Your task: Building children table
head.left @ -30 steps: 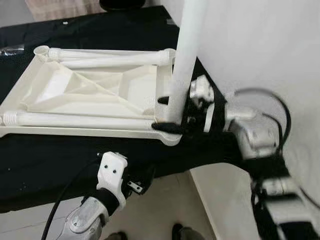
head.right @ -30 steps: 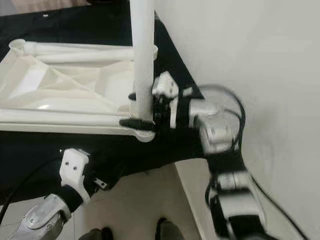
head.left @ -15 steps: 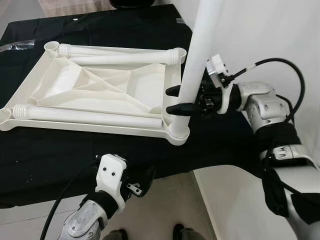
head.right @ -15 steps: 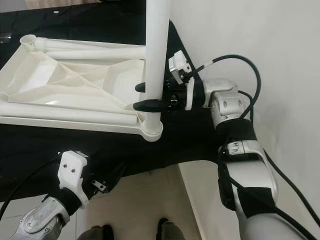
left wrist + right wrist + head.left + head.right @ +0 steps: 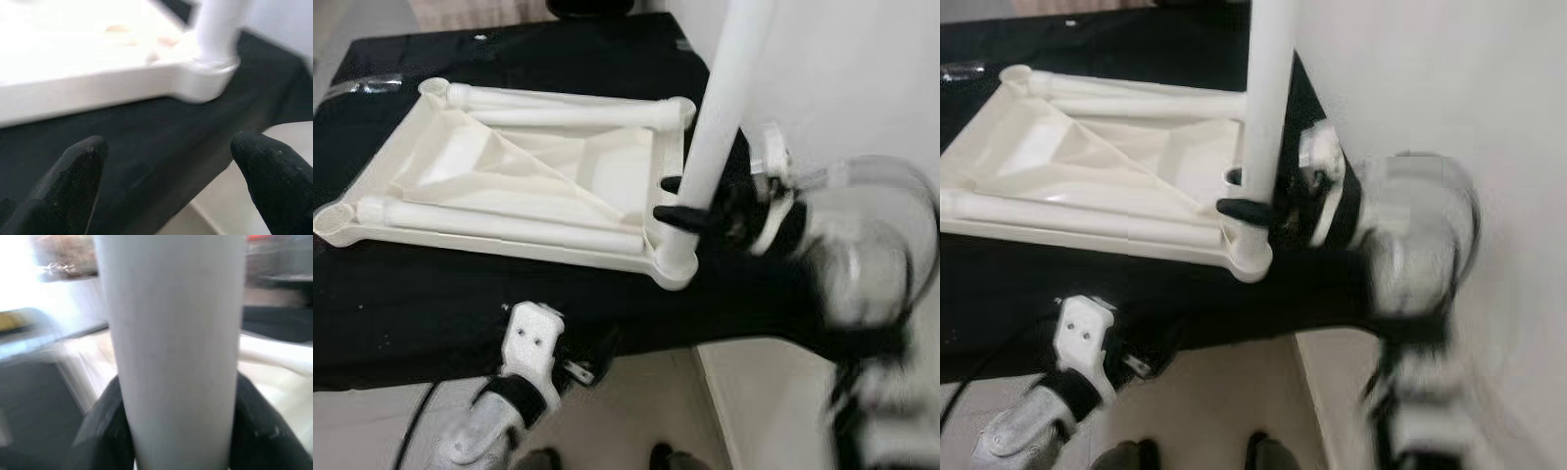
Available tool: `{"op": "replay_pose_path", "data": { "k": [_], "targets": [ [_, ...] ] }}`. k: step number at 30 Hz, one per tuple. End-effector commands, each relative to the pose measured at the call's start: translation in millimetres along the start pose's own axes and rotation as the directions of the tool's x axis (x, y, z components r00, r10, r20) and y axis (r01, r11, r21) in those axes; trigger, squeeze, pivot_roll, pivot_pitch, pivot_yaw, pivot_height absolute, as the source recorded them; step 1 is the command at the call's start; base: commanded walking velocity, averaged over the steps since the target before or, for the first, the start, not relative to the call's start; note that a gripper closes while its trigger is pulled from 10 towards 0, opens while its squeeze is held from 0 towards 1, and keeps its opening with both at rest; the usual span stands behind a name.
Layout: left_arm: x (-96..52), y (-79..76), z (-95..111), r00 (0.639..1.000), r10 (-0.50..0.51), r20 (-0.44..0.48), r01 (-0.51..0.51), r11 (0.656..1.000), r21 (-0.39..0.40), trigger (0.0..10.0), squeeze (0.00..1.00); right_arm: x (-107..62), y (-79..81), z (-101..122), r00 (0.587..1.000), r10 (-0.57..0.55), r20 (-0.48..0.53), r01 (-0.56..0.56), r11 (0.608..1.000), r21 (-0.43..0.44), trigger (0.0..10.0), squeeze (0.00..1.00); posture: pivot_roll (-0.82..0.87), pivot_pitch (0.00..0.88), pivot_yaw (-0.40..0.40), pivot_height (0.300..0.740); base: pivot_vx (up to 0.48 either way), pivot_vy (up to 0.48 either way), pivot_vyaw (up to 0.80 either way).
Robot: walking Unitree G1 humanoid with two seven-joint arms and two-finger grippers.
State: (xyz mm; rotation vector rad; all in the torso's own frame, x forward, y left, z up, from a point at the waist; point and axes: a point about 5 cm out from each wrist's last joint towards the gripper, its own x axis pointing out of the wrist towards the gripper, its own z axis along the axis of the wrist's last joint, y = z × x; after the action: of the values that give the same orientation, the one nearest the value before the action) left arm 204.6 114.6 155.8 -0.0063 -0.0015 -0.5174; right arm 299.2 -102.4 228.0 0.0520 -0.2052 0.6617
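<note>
A white plastic tabletop [image 5: 519, 171] lies upside down on a black-covered surface, with three loose white legs [image 5: 499, 223] lying inside its frame. A fourth white leg [image 5: 720, 127] stands upright in the near right corner socket [image 5: 671, 266]. My right gripper [image 5: 683, 201] is shut on this upright leg [image 5: 171, 347] low down, just above the socket. The right arm is blurred. My left gripper [image 5: 171, 181] is open, below the front edge of the black surface, with the corner socket [image 5: 208, 81] ahead of it. The left wrist [image 5: 533, 348] sits low in front.
The black cloth [image 5: 431, 304] hangs over the front edge of the surface. A white wall [image 5: 842, 88] rises close on the right. Pale floor [image 5: 636, 411] lies below, with two dark feet [image 5: 666, 458] at the bottom edge.
The view has shifted and blurred. My right gripper has stayed at about the same height on the upright leg, just above the corner socket. The left arm stays where it was.
</note>
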Motion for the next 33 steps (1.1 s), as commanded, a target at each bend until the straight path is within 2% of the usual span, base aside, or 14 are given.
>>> {"op": "replay_pose_path", "data": {
  "k": [1, 2, 5, 10, 11, 12, 13, 14, 15, 16, 24, 25, 28, 33],
  "targets": [
    [-3.4, 0.5, -4, 1.000, 0.002, -0.016, -0.002, 1.000, -0.005, 10.0, 0.00, -28.4, -13.8, -53, 0.875, -0.361, -0.322, 0.387, 0.922, 0.018, 0.0, 0.00, 0.04, 0.257, -0.047, 0.740, 0.000, 0.000, 0.00],
    [-3.1, 1.4, -3, 1.000, 0.003, -0.015, -0.004, 1.000, -0.003, 10.0, 0.00, -40.8, -7.2, -58, 0.810, -0.473, -0.347, 0.505, 0.863, 0.000, 0.0, 0.00, 0.04, 0.257, -0.047, 0.740, 0.000, 0.000, 0.00],
    [1.4, 5.0, -4, 1.000, -0.011, -0.017, 0.011, 1.000, 0.006, 10.0, 0.00, -7.7, 11.8, -47, 0.910, -0.334, -0.246, 0.340, 0.940, -0.019, 0.0, 0.00, 0.02, 0.236, -0.012, 0.740, 0.000, 0.000, 0.00],
    [3.3, 5.9, -5, 1.000, -0.022, -0.019, 0.022, 1.000, 0.011, 10.0, 0.00, 4.1, 13.1, -44, 0.931, -0.291, -0.222, 0.292, 0.956, -0.028, 0.0, 0.00, 0.03, 0.222, -0.019, 0.740, 0.000, 0.000, 0.00],
    [4.3, 6.2, -5, 1.000, -0.023, -0.018, 0.023, 1.000, 0.013, 10.0, 0.00, 4.2, 14.6, -43, 0.923, -0.305, -0.234, 0.312, 0.950, -0.007, 2.8, 0.00, 0.03, 0.215, -0.020, 0.740, 0.000, 0.000, 0.00],
    [5.0, 6.8, -5, 1.000, -0.014, -0.014, 0.015, 1.000, 0.017, 10.0, 0.00, 6.2, 13.0, -38, 0.930, -0.285, -0.234, 0.297, 0.955, 0.017, 10.0, 0.00, 0.03, 0.217, -0.025, 0.740, 0.000, 0.000, 0.00],
    [5.0, 6.8, -5, 1.000, -0.014, -0.014, 0.015, 1.000, 0.017, 10.0, 0.00, 6.2, 13.0, -38, 0.930, -0.285, -0.234, 0.297, 0.955, 0.017, 10.0, 0.00, 0.03, 0.217, -0.025, 0.740, 0.000, 0.000, 0.00],
    [5.5, 7.1, -5, 1.000, -0.008, -0.010, 0.008, 1.000, 0.019, 10.0, 0.00, 7.7, 12.4, -32, 0.934, -0.278, -0.226, 0.293, 0.955, 0.036, 10.0, 0.14, 0.03, 0.218, -0.027, 0.740, 0.000, 0.000, 0.00],
    [5.8, 7.3, -4, 1.000, -0.002, -0.007, 0.002, 1.000, 0.019, 10.0, 0.00, 9.7, 11.7, -27, 0.946, -0.243, -0.216, 0.260, 0.964, 0.053, 10.0, 0.91, 0.03, 0.219, -0.031, 0.740, 0.000, 0.000, 0.00],
    [5.8, 7.3, -4, 1.000, 0.000, -0.005, 0.000, 1.000, 0.020, 10.0, 0.00, 10.9, 11.3, -24, 0.953, -0.219, -0.208, 0.236, 0.970, 0.061, 10.0, 1.00, 0.03, 0.219, -0.031, 0.740, 0.000, 0.000, 0.00],
    [5.1, 5.2, -4, 1.000, -0.003, -0.002, 0.003, 1.000, 0.015, 10.0, 0.00, 21.8, -4.7, 10, 0.956, 0.285, -0.068, -0.285, 0.958, 0.020, 10.0, 1.00, 0.04, 0.219, -0.038, 0.740, 0.000, 0.000, 0.00],
    [3.8, 3.8, -4, 1.000, -0.006, -0.004, 0.006, 1.000, 0.013, 10.0, 0.00, 20.9, -9.3, 16, 0.870, 0.476, -0.125, -0.484, 0.874, -0.045, 10.0, 0.00, 0.06, 0.223, -0.035, 0.740, 0.000, 0.000, 0.00],
    [2.3, 2.6, -4, 1.000, -0.008, -0.005, 0.008, 1.000, 0.012, 10.0, 0.00, 21.2, -13.9, 21, 0.806, 0.571, -0.157, -0.586, 0.808, -0.067, 10.0, 0.00, 0.06, 0.225, -0.032, 0.740, 0.000, 0.000, 0.00],
    [-0.2, 1.2, -4, 1.000, -0.010, -0.011, 0.010, 1.000, 0.009, 10.0, 0.00, 33.5, -31.9, 34, 0.788, 0.597, -0.150, -0.611, 0.788, -0.076, 10.0, 0.00, 0.08, 0.231, -0.027, 0.740, 0.000, 0.000, 0.00]
  ]
}}
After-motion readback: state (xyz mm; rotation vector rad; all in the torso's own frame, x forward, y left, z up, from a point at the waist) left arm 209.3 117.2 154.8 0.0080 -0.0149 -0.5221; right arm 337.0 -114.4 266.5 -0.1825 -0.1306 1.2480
